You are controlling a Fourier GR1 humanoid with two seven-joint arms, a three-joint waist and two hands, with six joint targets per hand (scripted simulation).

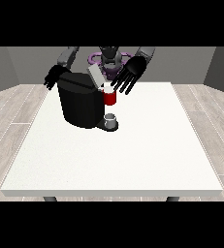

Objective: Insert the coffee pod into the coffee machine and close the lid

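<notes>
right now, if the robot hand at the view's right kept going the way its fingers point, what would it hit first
Most likely the red mug by the coffee machine. The robot hand at the view's right hangs open, fingers pointing down toward it, to the right of the raised lid. Depth is hard to judge from this single view.

A big black coffee machine [78, 104] stands on the white counter [118, 155], toward the far side. Its gray lid [96, 76] is up and tilted. By the machine is a red [110, 98] mug, with something white at its top that is too small to make out. Below the red mug in the view, a small gray cup [111, 118] sits on the machine's base.

The hand at the view's right [131, 73] is just above the red mug, with its fingers spread out straight and pointing down. The hand at the view's left [53, 77] is behind the machine's top corner, and part of it is hidden.
</notes>
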